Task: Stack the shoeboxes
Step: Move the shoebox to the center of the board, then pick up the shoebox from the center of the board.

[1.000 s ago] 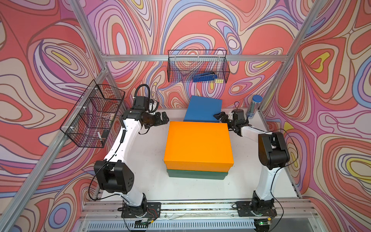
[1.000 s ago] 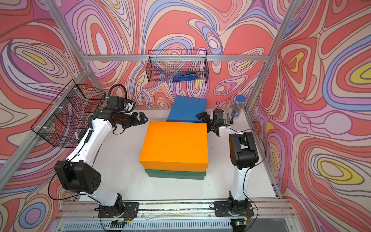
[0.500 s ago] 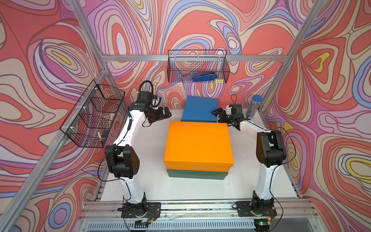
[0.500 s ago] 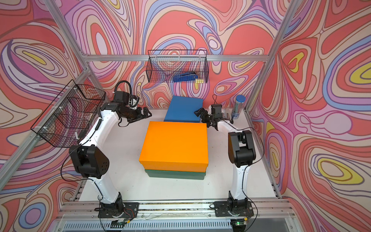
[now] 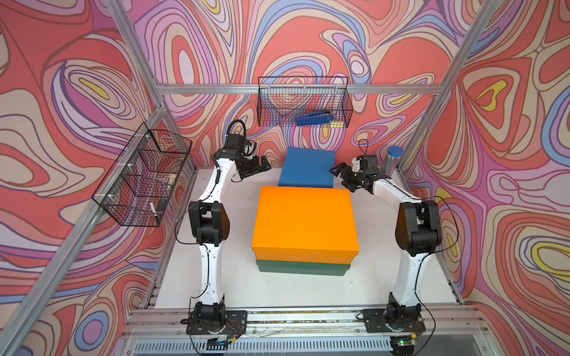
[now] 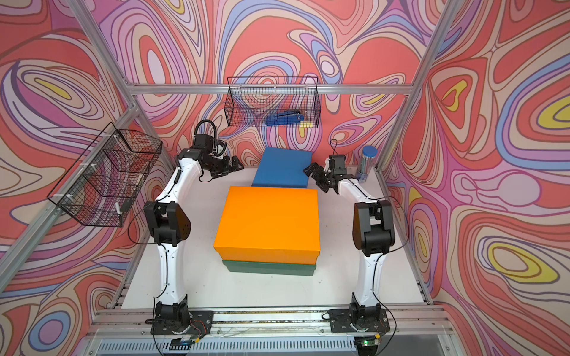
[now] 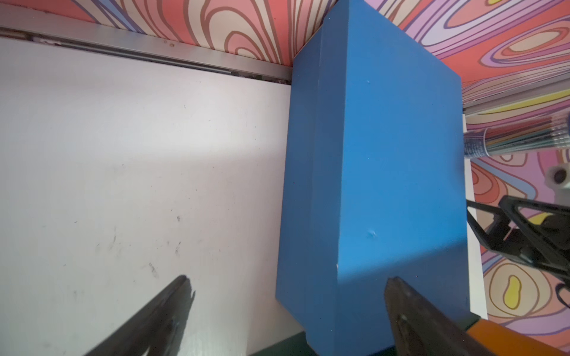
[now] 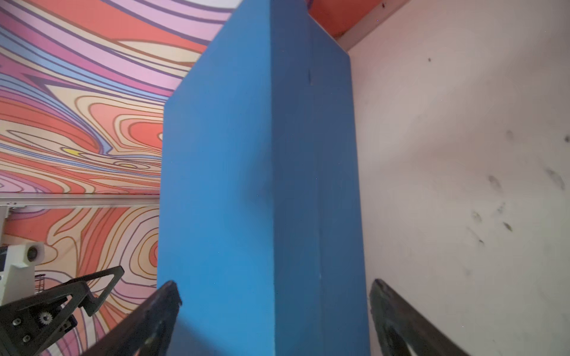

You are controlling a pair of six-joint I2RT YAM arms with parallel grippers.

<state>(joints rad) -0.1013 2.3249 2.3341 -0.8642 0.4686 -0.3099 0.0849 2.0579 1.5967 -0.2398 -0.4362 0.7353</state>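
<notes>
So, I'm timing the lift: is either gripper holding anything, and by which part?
Nothing is held: left gripper and right gripper stand open at opposite ends of the blue shoebox.

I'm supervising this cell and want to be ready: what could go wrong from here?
1. Both arms' jaws stand open at the sides of the blue box. Pinching only the lid's edge might lift the lid alone.
2. The orange box on the green box stands right in front. A low carry could shove it.
3. The blue-capped tube stands close by the right arm and could be knocked over.
</notes>
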